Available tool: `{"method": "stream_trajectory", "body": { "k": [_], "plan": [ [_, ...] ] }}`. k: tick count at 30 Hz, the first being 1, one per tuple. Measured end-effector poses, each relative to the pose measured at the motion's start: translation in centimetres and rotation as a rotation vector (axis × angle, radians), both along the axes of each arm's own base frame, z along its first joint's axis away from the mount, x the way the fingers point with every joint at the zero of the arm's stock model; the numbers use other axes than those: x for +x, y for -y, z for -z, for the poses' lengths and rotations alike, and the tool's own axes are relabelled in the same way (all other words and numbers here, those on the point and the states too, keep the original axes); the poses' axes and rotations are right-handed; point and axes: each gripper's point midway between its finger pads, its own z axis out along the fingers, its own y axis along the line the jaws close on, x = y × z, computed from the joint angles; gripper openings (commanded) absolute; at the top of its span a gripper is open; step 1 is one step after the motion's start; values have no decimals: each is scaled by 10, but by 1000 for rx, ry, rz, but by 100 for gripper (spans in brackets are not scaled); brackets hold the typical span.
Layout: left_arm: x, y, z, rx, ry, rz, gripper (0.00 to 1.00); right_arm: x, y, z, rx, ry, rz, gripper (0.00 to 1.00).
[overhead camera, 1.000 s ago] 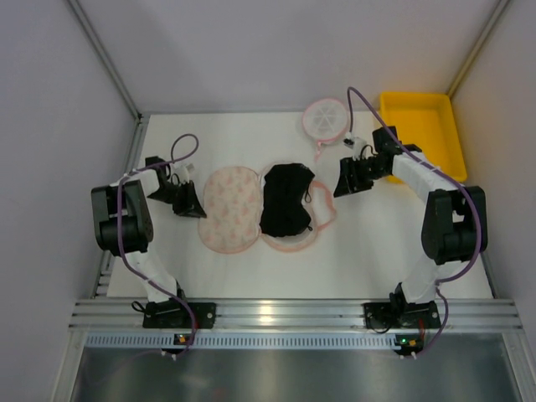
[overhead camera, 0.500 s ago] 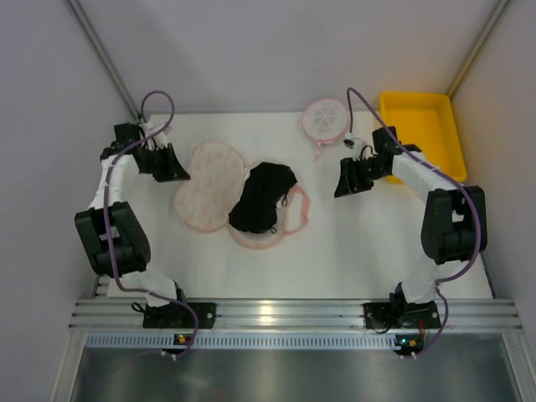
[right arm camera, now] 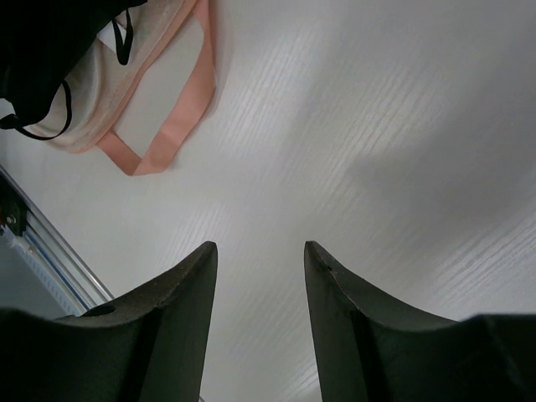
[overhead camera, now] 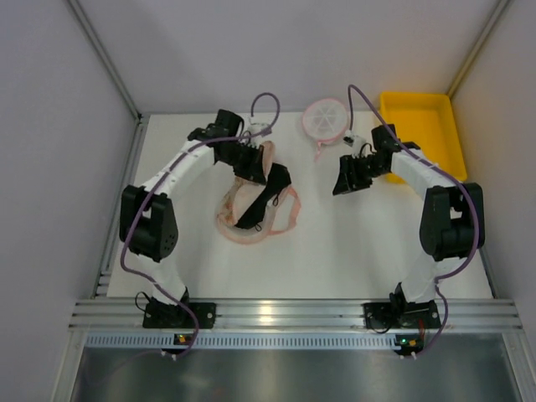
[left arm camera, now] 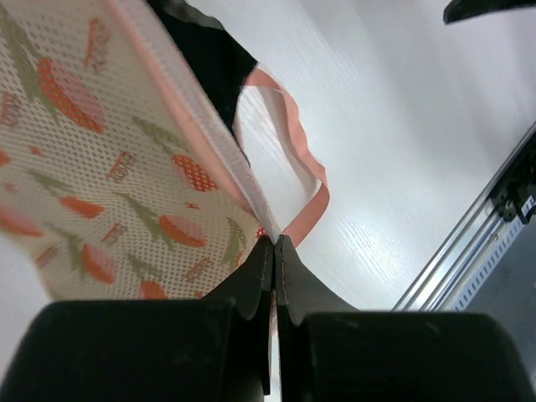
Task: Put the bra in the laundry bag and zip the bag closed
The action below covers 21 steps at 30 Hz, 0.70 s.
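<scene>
Top external view, largest thing first: the table (overhead camera: 377,251) carries the same things as a second ago, but the left arm (overhead camera: 180,172) has swung from the table's left side to its far middle. The right arm (overhead camera: 419,176) has hardly moved. A yellow tray (overhead camera: 423,126) sits at the far right corner, untouched.

The laundry bag (overhead camera: 243,230) has changed most. A second ago it lay flat with its two round halves side by side. Now the left half is lifted and carried over toward the right one, and the whole bag has drawn together and crumpled. The bra (overhead camera: 266,199) lay spread on the right half. It is now bunched between the rising half and the lower one, part of it still showing. I judge this to be the folding-over step, with zipping not yet begun.

A white mesh disc (overhead camera: 325,119) lies apart at the far edge.

The left fingers (left arm camera: 261,272) are pressed together on the bag's pink-trimmed rim. The right fingers (overhead camera: 342,186) stand moderately apart over bare table with nothing between them.

Hard to make out:
- Whether the bra lies wholly inside the rims; a strap may trail over the edge.
- Where the zip pull is; no view shows it.
- Most of the bag in the left wrist view, which cuts it off.
</scene>
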Motion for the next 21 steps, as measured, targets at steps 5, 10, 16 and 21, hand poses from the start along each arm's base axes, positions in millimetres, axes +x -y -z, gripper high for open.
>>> {"method": "stream_trajectory", "body": {
  "k": [5,10,16,21],
  "plan": [
    [-24,49,74,101,-150,118,6,-1,-1,0,3,-6,4,47],
    [-44,55,127,207,-229,156,15,0,-1,0,1,-1,3,47],
    [-77,38,157,279,-265,235,16,12,1,-12,-10,45,4,48],
    [-97,11,158,334,-116,421,16,45,-2,-45,1,159,11,52]
  ]
}}
